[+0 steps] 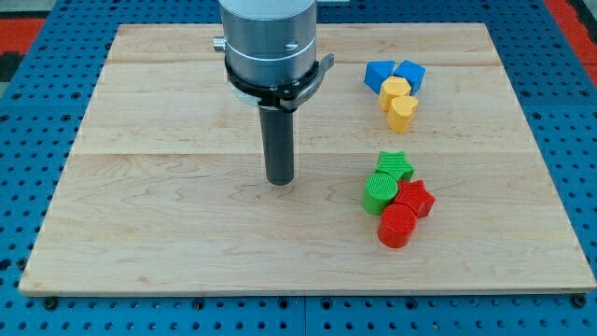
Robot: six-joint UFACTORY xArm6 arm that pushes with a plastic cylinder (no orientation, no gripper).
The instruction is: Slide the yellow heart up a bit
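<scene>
In the camera view, the wooden worktop [168, 233] carries two clusters of blocks, both on its right half. Near the top right corner, two blue blocks [379, 74] [411, 74] sit side by side, with a yellow block [395, 89] pressed just below them and the yellow heart [401, 113] touching that one from beneath, so the heart is the lowest piece of the group. Farther down the right half lie a green star [395, 166], a green cylinder [380, 192], a red star [415, 198] and a red cylinder [397, 225], all bunched together. My tip [280, 181] rests near the middle of the worktop, well apart from both clusters and to the left of the heart, slightly below its level. There are no jaws on this arm, only the rod, so nothing is grasped. By my judgement the push has not begun: the tip must first travel right, passing between the clusters, to get beneath the heart, then nudge it toward the top edge, where the yellow block above would likely be carried along.
</scene>
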